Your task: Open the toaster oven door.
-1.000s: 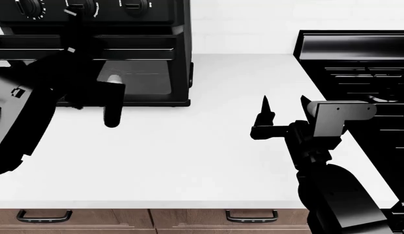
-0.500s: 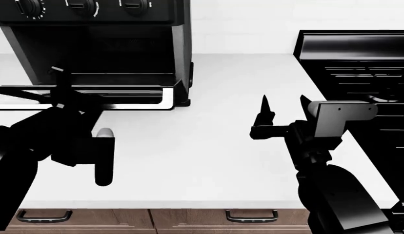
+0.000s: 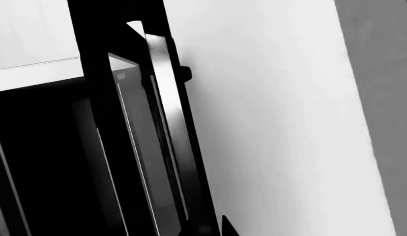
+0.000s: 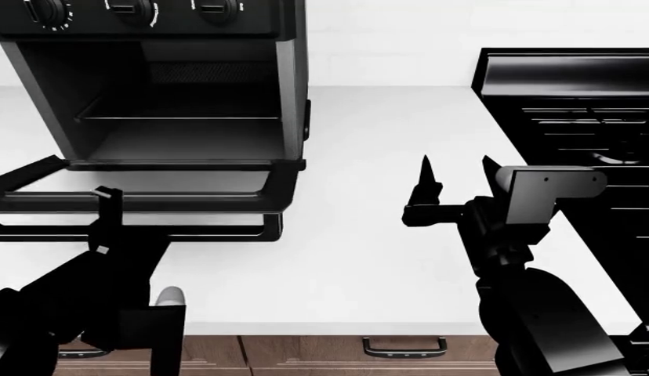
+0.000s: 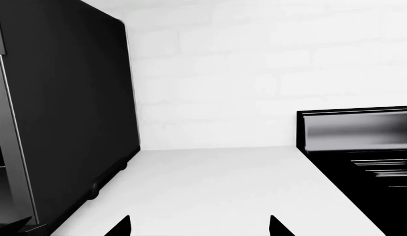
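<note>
The wide black-framed toaster oven door [image 4: 146, 184] with its dark glass window is seen folded down almost flat over the white counter [image 4: 356, 251], at the front left of it, so the dark cavity of the boxy black three-knob oven [image 4: 178, 102] is exposed. The long black bar handle [image 4: 136, 227] is found at the door's near edge. The left claw [image 4: 99, 223] is placed at this handle, probably because the door is pulled by it; whether it is clenched cannot be told. The right claw [image 4: 455, 176] is held released over bare counter, near the large black stove [image 4: 575, 117], apparently kept out of the way. The task is judged nearly complete.
</note>
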### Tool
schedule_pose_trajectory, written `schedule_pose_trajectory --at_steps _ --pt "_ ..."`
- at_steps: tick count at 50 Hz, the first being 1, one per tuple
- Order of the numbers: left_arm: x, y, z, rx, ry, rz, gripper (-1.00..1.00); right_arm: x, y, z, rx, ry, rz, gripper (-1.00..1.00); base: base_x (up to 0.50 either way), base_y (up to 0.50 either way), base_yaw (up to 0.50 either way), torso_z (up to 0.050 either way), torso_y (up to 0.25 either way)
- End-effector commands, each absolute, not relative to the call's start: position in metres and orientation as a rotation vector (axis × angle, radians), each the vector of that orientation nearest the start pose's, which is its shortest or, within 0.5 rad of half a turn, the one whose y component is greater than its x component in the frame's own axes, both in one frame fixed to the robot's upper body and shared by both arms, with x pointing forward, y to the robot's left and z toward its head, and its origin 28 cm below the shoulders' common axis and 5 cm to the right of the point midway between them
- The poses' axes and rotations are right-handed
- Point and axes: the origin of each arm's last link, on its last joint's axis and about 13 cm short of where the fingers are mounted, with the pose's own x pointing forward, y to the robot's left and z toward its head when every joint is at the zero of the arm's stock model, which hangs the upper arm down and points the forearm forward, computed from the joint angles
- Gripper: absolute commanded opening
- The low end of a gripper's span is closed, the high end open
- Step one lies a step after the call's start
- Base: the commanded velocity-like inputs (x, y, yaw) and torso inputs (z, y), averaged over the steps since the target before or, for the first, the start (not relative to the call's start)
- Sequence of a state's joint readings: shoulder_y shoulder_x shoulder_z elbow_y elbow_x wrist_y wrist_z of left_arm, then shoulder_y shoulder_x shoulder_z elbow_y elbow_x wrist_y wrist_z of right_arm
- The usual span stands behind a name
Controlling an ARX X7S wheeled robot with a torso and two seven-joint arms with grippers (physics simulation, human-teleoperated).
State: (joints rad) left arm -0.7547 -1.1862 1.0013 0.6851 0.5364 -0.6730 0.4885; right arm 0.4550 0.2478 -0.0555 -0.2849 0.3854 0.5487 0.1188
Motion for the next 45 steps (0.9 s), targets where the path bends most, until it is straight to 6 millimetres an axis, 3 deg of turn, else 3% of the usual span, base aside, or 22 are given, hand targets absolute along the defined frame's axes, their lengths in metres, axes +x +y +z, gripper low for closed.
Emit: schedule_pose_trajectory --at_steps 1,27,45 --pt "0.207 0.299 0.205 1.687 0.040 -0.576 -1.00 0.284 -0.125 0.151 0.069 -0.153 0.073 1.00 0.00 0.00 0.00 0.000 0.000" --pt "0.214 0.294 0.147 1.639 0.114 -0.738 -1.00 0.284 -0.127 0.149 0.064 -0.141 0.058 1.00 0.00 0.00 0.00 0.000 0.000" --pt "0.224 0.293 0.119 1.627 0.141 -0.788 -1.00 0.284 -0.128 0.146 0.058 -0.134 0.049 1.00 0.01 0.00 -0.01 0.000 0.000"
